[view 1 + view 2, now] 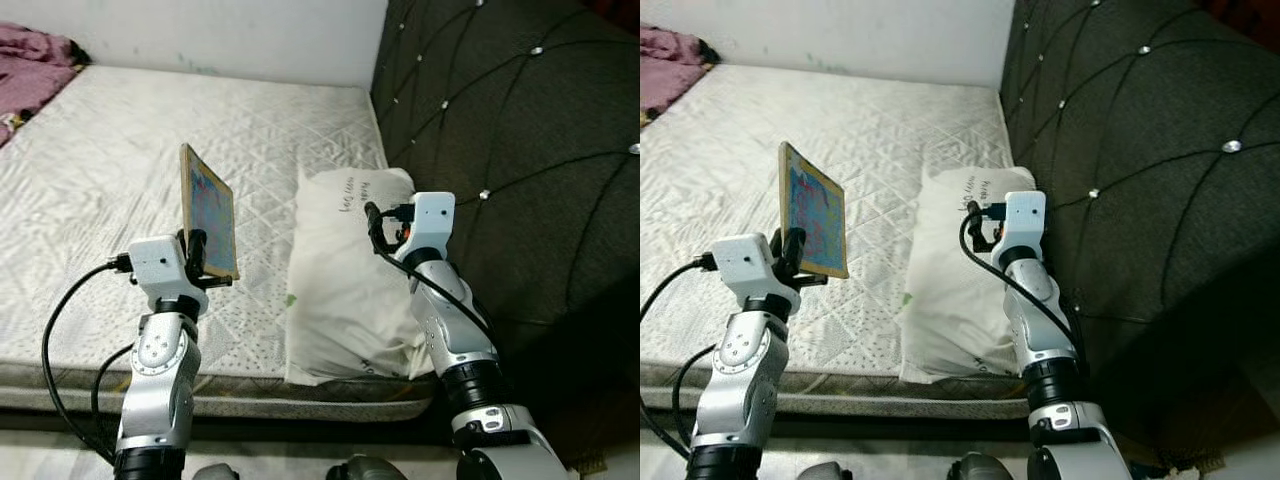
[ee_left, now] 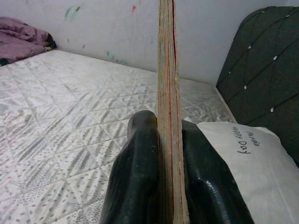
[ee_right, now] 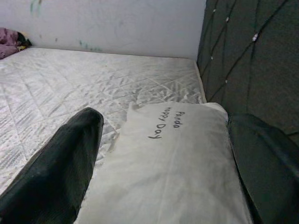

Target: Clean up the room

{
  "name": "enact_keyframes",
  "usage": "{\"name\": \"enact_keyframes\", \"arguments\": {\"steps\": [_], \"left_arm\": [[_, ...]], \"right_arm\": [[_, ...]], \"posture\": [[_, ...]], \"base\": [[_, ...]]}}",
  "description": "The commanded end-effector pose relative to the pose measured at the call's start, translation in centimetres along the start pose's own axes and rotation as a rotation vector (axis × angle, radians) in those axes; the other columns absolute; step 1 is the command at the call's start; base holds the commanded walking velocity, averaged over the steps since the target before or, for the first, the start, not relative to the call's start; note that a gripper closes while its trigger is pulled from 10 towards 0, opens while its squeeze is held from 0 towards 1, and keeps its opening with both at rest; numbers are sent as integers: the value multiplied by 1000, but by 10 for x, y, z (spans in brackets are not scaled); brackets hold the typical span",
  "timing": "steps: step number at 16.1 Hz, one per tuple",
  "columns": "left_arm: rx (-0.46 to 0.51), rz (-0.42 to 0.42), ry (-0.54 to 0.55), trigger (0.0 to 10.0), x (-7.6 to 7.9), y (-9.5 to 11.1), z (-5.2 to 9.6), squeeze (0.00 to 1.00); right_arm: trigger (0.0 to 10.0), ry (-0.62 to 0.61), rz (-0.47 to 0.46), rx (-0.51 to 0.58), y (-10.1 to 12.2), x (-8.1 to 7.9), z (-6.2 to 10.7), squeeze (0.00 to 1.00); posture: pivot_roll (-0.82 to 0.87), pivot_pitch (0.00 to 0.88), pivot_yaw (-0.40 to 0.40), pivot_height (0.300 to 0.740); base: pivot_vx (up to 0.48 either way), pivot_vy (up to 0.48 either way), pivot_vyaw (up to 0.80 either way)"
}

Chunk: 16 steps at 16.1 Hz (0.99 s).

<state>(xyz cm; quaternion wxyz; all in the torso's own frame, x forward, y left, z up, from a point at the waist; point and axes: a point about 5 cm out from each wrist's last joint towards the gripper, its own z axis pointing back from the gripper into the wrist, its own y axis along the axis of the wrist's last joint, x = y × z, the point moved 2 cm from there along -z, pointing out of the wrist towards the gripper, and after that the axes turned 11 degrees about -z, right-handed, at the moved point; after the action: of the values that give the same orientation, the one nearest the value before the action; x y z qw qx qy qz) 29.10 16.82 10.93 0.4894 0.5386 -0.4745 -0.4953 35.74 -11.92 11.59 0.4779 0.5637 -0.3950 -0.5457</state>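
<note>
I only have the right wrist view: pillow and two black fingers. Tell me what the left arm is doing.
Observer: The left claw is shut on a thin book, held upright on edge above the mattress.
Operator: Give me the right claw's position from the head.
Observer: The right claw hovers open over the white pillow, beside the dark tufted headboard.
Operator: Report anything else on the bed.
Observer: A purple blanket lies bunched at the far left corner.

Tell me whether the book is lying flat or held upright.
Upright: the left hand clamps the book on edge above the mattress.
</note>
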Motion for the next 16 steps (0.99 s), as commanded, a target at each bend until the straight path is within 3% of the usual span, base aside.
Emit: {"name": "enact_keyframes", "arguments": {"steps": [1, 16], "left_arm": [[36, -5, -2, 10000, 2, 9, -3, 0], [20, 14, 35, 10000, -4, 5, -5, 0]], "right_arm": [[10000, 8, 9, 21, 7, -1, -2, 0], [10000, 19, -4, -10, 1, -2, -3, 0]], "posture": [[-69, 0, -61, 740], [-68, 0, -66, 740]], "base": [[0, 0, 0], [0, 32, -47]]}}
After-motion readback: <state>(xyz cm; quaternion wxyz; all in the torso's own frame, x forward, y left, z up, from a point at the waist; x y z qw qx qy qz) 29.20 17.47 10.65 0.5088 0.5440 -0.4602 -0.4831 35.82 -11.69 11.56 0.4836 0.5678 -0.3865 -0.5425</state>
